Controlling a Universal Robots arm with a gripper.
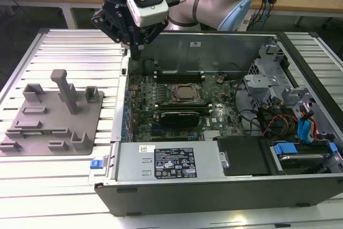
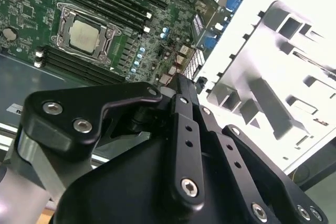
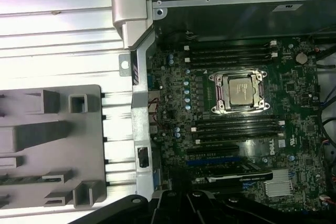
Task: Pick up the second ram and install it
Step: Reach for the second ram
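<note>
while the gripper [image 1: 137, 51] hangs over the open computer case [image 1: 214, 199] at its far corner on the exterior view's left, it is clenched on nothing. the grey fixture [image 1: 51, 119] lies left of the case. i cannot tell where the second ram is.
</note>
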